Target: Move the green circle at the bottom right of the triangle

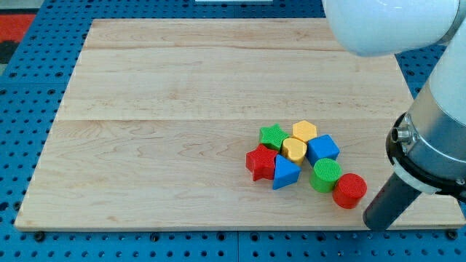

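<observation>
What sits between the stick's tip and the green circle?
In the camera view, the red cylinder sits between my tip and the green circle, touching the circle.

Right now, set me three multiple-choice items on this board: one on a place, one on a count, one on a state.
1. Where is the green circle relative to the blue triangle?
A. the view's right
B. the view's left
C. the view's top

2. How many blocks are on the board?
A. five
B. eight
C. ten

3. What does my tip touch?
A. the green circle
B. the red star
C. no block

Answers:
1 A: the circle sits right of the triangle.
2 B: eight blocks cluster together.
3 C: the tip stands just right of the red circle, with a gap.
</observation>
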